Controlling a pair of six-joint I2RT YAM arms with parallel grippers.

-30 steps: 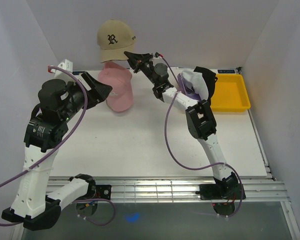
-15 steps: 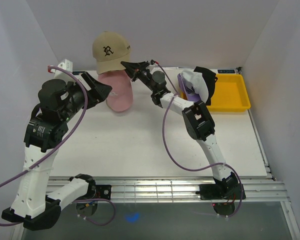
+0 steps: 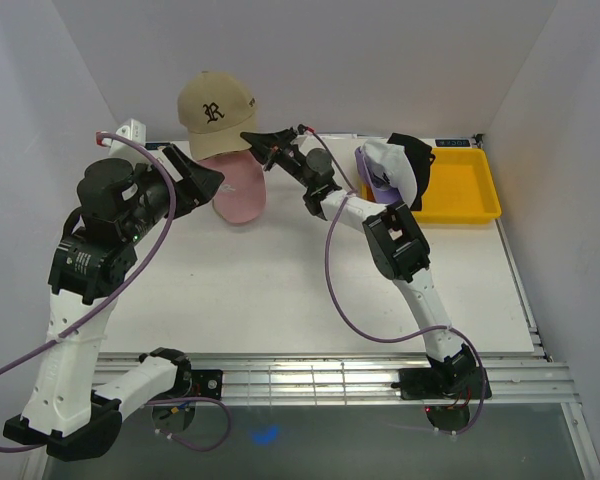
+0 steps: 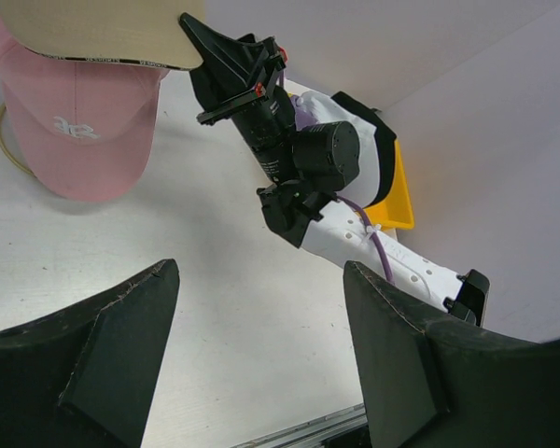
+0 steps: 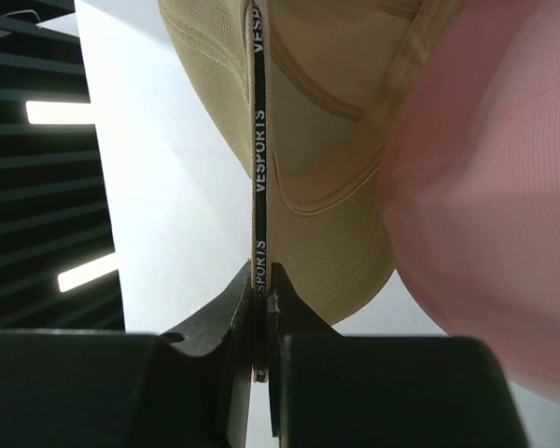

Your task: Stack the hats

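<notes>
A tan hat with a dark "R" (image 3: 215, 101) hangs in the air just above a pink hat (image 3: 238, 186) that rests on the table at the back. My right gripper (image 3: 255, 140) is shut on the tan hat's rim (image 5: 259, 187), pinching its edge band. In the left wrist view the tan hat (image 4: 103, 30) sits over the pink hat (image 4: 75, 131). More hats, white (image 3: 388, 165), black (image 3: 417, 155) and purple (image 3: 372, 182), lie piled behind the right arm. My left gripper (image 4: 261, 355) hovers open and empty to the left of the pink hat.
A yellow tray (image 3: 465, 187) sits at the back right of the white table (image 3: 280, 290). White walls close in the left, back and right. A metal rail (image 3: 330, 375) runs along the near edge.
My right gripper has carried the tan hat left and down, so it now hangs over the pink hat. The left arm has held still.
</notes>
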